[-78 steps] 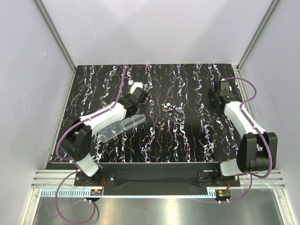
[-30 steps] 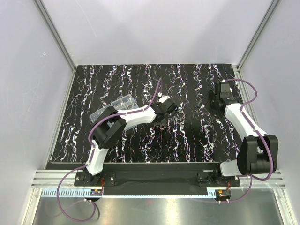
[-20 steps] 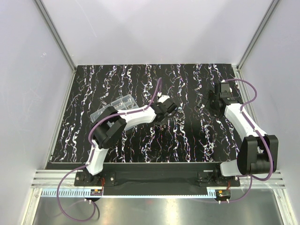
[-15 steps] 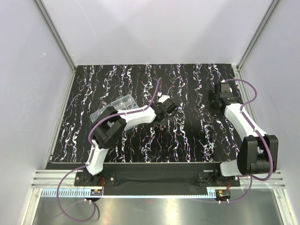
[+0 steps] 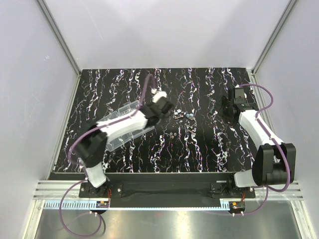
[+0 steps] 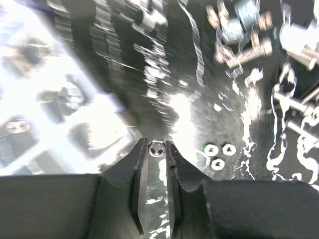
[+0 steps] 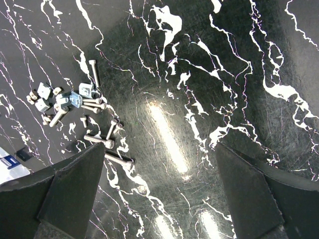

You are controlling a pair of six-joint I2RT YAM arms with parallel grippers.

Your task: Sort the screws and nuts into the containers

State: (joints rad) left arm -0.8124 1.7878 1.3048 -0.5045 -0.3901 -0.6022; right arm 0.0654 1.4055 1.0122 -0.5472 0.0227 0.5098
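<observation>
- You've got a black surface (image 5: 199, 149) with white streaks, and pale walls (image 5: 174, 35) all round.
- Your left end effector (image 6: 156, 150) is clenched on a nut (image 6: 157, 148), hole facing its camera, just beside the clear box (image 5: 124, 138), which lies diagonally.
- The screws (image 5: 183, 115) lie flat mid-surface, pointing every which way.
- Your right end effector (image 7: 164, 191) is released, jaws wide.

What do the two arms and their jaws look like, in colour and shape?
Both the left arm and the right arm have white link shells with black joints. A purple cable loops along each. The jaws are black, flat, wedge-shaped.
</observation>
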